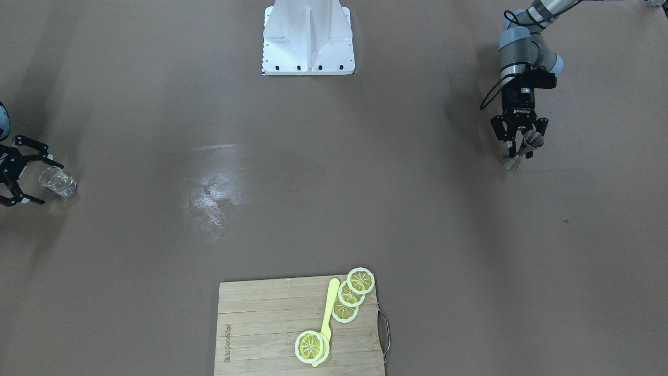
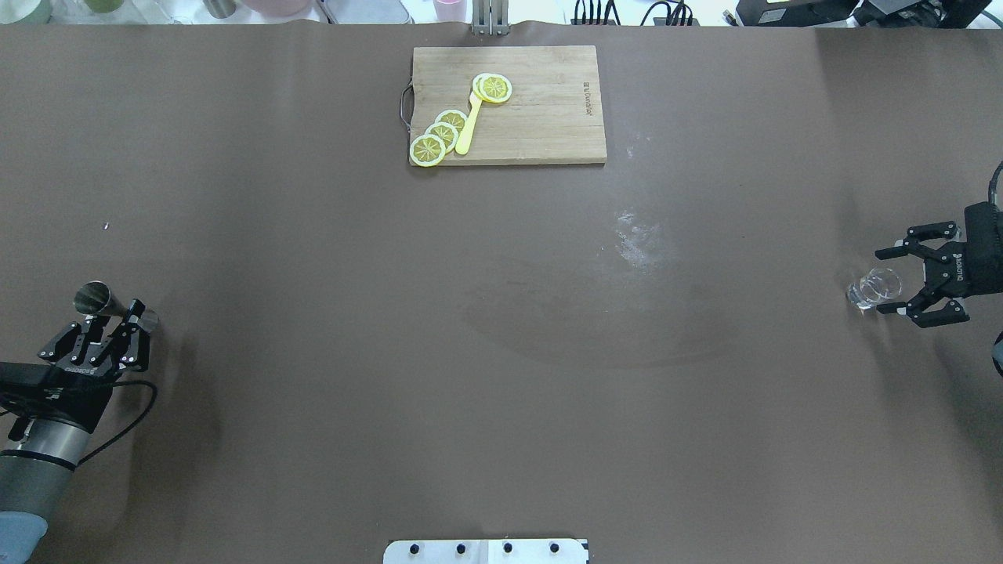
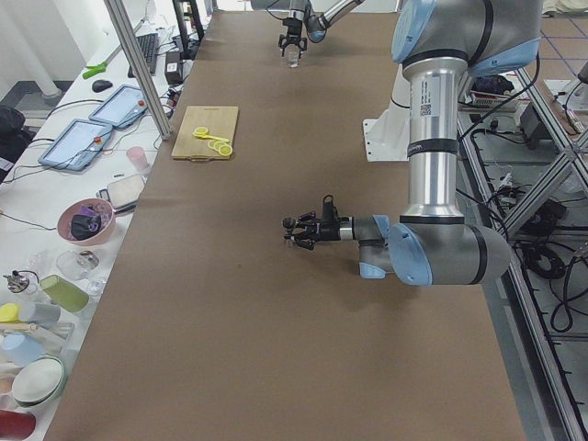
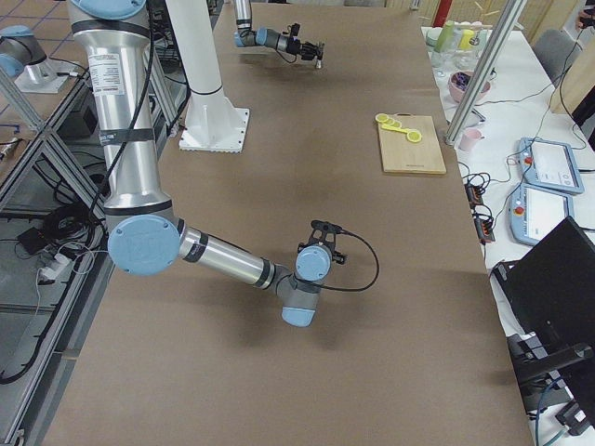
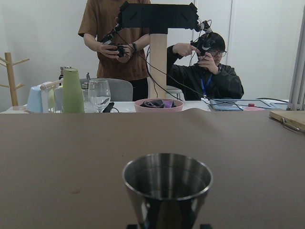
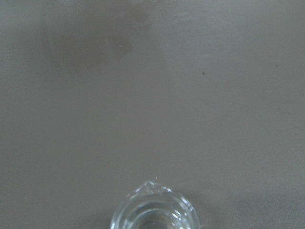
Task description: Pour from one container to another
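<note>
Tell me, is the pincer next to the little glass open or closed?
Open. The right pincer's two fingers stand spread wide apart in the overhead view, one on each side of the glass.

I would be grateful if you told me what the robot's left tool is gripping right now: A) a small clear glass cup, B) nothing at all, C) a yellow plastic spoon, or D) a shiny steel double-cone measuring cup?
B: the left tool is not yet closed on the narrow waist of the shiny steel double-cone measuring cup, whose open rim fills the left wrist view.
</note>
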Controlling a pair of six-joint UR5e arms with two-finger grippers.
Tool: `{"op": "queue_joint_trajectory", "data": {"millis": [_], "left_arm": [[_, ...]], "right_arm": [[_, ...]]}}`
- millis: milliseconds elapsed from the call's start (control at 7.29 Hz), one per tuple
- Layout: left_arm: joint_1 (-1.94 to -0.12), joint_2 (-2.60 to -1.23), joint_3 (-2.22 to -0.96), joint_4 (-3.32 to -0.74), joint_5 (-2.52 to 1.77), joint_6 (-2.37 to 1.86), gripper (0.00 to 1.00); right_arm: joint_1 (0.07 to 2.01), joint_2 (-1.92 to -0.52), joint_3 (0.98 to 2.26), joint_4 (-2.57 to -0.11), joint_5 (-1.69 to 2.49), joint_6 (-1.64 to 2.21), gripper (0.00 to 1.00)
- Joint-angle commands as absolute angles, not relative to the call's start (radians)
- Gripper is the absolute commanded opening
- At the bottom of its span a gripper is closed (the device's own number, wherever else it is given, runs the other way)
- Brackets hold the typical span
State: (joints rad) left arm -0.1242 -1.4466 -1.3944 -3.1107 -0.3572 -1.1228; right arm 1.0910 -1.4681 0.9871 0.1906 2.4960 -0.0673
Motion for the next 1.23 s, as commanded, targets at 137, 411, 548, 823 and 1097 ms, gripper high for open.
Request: {"op": "queue_joint_trajectory", "data": {"millis": [137,411,548,823,1097], "left_arm": [[-0.124,-1.445,-1.393,-3.111,-0.359,-1.123,0.37],[-0.124,-1.445,-1.393,-3.111,-0.36,-1.123,0.3],[-0.124,-1.445,-1.393,-3.111,-0.359,-1.123,0.26],[-0.124,-1.445,-1.397,-3.112,-0.359,-1.121,0.22],[-0.124,-1.443,-1.411,-3.111,-0.36,-1.118,0.18]], "right_arm": [[1.085,-1.462,0.989,0.192,2.494,-0.057,0.81],[1.085,-1.454,0.989,0.192,2.494,-0.057,0.77],[1.085,-1.454,0.989,0.192,2.494,-0.057,0.76],[1.085,-1.454,0.992,0.192,2.494,-0.057,0.41],[1.086,-1.454,0.999,0.192,2.496,-0.057,0.07]]}}
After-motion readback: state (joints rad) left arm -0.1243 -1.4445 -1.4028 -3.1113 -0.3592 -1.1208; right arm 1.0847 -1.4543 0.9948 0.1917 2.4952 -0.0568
